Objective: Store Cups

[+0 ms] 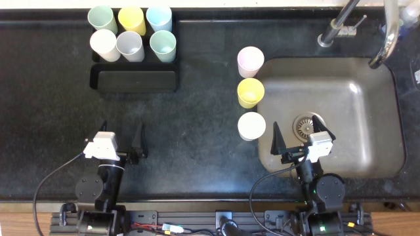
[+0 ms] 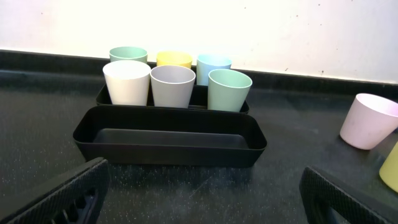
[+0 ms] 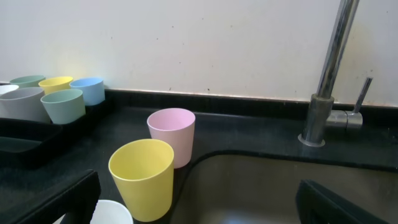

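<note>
The black tray (image 1: 134, 80) at eleven o'clock is holding six cups (image 1: 130, 46). Three cups (image 1: 251, 92) are lining the counter (image 1: 197, 131) by the sink (image 1: 367, 98). The left gripper (image 1: 123, 135) and right gripper (image 1: 298, 132) are gaping open.

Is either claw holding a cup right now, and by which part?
Nothing is held: the left claw and the right claw are both open and empty.

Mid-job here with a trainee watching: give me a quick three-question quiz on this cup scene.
1. How many cups stand loose beside the sink?
2. True or false: the front compartment of the tray holds a cup.
3. Which loose cup is nearest the right gripper? A pink, B yellow, C white.
Key: 1. three; 2. false; 3. C, the white cup.
</note>
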